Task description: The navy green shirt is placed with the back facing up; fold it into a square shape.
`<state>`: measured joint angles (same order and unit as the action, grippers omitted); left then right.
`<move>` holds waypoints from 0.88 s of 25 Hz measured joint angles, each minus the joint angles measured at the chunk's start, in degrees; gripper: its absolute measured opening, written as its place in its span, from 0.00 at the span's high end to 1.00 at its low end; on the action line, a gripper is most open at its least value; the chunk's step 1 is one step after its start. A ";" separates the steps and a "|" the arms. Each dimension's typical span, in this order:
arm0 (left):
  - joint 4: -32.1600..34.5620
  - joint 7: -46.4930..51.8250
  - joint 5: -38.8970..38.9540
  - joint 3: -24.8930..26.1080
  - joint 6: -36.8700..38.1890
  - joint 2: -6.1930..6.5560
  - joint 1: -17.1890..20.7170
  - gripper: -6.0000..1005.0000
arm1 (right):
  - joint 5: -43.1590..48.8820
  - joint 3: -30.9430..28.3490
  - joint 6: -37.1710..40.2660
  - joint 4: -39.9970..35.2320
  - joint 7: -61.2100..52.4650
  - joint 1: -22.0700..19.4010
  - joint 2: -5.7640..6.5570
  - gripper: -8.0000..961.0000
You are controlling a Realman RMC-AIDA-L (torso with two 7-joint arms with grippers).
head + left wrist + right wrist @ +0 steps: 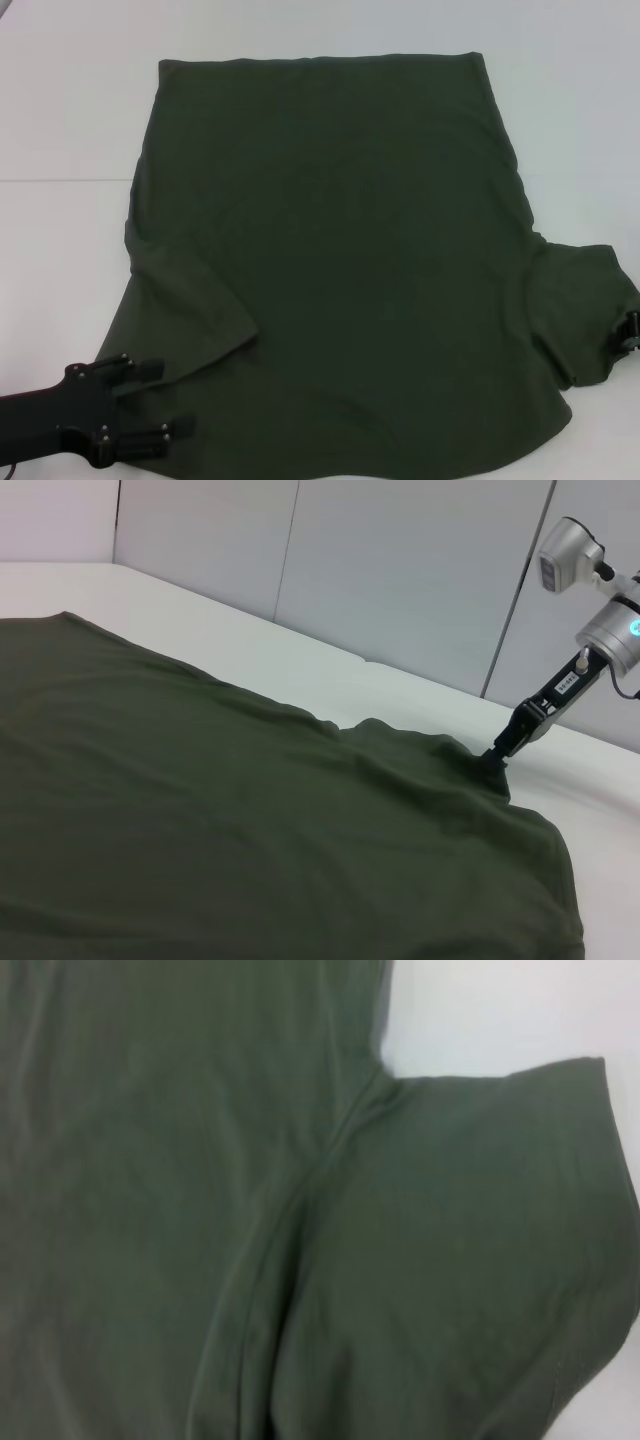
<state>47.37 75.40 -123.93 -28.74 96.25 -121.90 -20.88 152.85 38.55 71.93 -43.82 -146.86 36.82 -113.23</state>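
White desk (pixel 70 120), matte, a faint seam across it; pale panelled wall (pixel 400 570) behind. Navy green shirt (pixel 340 260) spread flat, covering most of the desk. Left hand (pixel 172 398) released, fingers parted at near sleeve. Right hand (pixel 630 330) at opposite sleeve edge, fingers closing on the cloth.

Left gripper (pixel 168 398): matte black body with two slim parallel black fingers (pixel 148 368), each ending in a small squared pad. Bright screw heads dot the finger bases behind the tips.

Right gripper (pixel 494 757): black tip, with a narrow black link behind it carrying a small white label. Behind that sits a silver cylindrical wrist with a cyan light, a silver housing and a thin dark cable.
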 joint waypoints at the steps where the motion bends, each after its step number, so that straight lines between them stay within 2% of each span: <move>1: 0.00 0.01 0.00 0.15 0.00 0.00 -0.01 0.11 | -0.48 -0.19 0.03 -0.01 0.35 -0.03 0.02 0.96; 13: 0.00 0.01 0.00 1.58 0.14 0.00 -0.12 0.11 | -8.26 -3.42 0.47 -1.19 4.31 -1.76 0.78 0.97; 22: 0.00 0.17 0.01 1.59 -0.01 0.00 -0.12 0.11 | -14.02 -4.96 0.87 -4.15 6.50 -3.80 0.56 0.97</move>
<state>47.37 75.57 -123.92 -27.15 96.24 -121.90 -21.00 138.83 33.59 72.81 -47.97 -140.36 33.03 -112.67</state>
